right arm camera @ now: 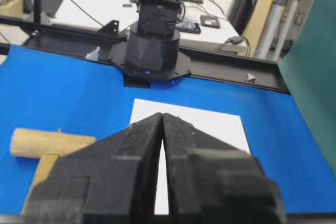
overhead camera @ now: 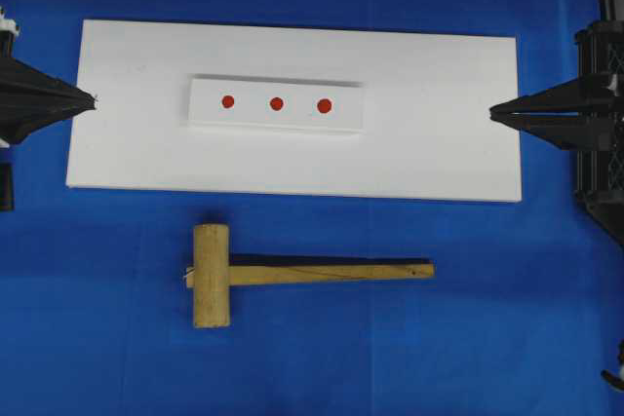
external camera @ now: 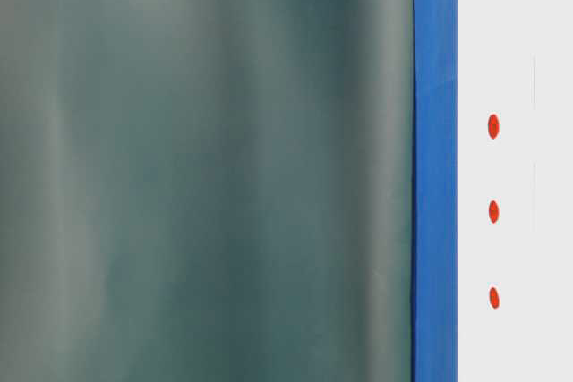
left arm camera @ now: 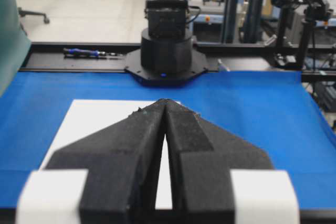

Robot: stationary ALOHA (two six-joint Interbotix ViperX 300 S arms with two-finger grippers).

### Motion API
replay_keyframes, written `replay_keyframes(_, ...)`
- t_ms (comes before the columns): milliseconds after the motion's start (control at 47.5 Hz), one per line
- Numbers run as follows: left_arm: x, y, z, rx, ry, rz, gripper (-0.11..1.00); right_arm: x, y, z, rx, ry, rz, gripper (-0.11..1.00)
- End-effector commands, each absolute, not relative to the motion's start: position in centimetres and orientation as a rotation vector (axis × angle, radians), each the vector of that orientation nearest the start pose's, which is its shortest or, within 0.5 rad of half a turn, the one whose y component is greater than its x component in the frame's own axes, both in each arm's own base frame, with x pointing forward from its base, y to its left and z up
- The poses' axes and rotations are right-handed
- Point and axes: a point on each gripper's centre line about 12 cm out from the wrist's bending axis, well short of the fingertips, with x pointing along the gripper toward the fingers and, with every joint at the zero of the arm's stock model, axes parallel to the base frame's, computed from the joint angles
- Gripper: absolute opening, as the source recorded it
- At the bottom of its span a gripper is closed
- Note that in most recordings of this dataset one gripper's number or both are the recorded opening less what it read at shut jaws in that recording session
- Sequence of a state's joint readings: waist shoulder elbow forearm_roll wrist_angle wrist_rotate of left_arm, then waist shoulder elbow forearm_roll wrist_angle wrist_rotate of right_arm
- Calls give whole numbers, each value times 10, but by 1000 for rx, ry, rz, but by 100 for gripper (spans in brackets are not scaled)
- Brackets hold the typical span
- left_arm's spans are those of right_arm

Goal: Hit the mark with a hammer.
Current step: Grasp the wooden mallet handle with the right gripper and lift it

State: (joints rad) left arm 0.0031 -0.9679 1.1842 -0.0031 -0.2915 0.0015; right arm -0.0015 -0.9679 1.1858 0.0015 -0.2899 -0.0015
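Nothing is done yet, I judge: the light-brown wooden mallet [overhead camera: 226, 276] lies ungrasped on the blue tabletop [overhead camera: 487, 319], three red marks [overhead camera: 276, 103] unhit, left claw [overhead camera: 93, 99] and right claw [overhead camera: 493, 113] both pressed together and empty.

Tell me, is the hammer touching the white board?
Apart. The overhead view shows a strip of blue cloth between the hammer and the white board's near edge.

Both arms are matte black. The left gripper [left arm camera: 166, 103] has wedge-shaped jaws faced in rough black foam, with a white tape patch [left arm camera: 52, 195] on each side near the camera. The right gripper [right arm camera: 163, 116] is alike — black foam throughout. Each arm's base [left arm camera: 164, 51] is a round black drum on a flanged plate — cables trail above it.
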Motion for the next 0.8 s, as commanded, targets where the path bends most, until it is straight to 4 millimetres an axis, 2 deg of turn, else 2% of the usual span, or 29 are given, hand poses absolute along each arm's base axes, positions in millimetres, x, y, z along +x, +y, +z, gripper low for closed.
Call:
replay_keyframes(0, 200, -1, 297, -15, -81, -4, 0, 202, 1, 300, -1, -94, 6, 0)
replay_keyframes(105, 199, -1, 297, -21, -77, -4, 0, 213, 6, 300, 16, -43, 30, -6)
replay_keyframes(211, 200, -1, 297, -26, -75, -4, 0, 229, 16, 299, 39, 12, 67, -6)
replay_keyframes(421, 200, -1, 295, -26, -61, -4, 0, 274, 38, 289, 74, 147, 132, -6)
replay_keyframes(505, 199, -1, 295, -26, -61, -4, 0, 295, 47, 278, 92, 212, 147, -4)
replay_keyframes(590, 199, -1, 295, -26, -61, -4, 0, 313, 53, 266, 116, 274, 146, 4)
replay_keyframes(674, 199, -1, 294, -27, -60, -4, 0, 332, 59, 255, 152, 336, 143, 18)
replay_keyframes(779, 199, -1, 293, -26, -57, -4, 0, 350, 71, 244, 161, 379, 160, 48)
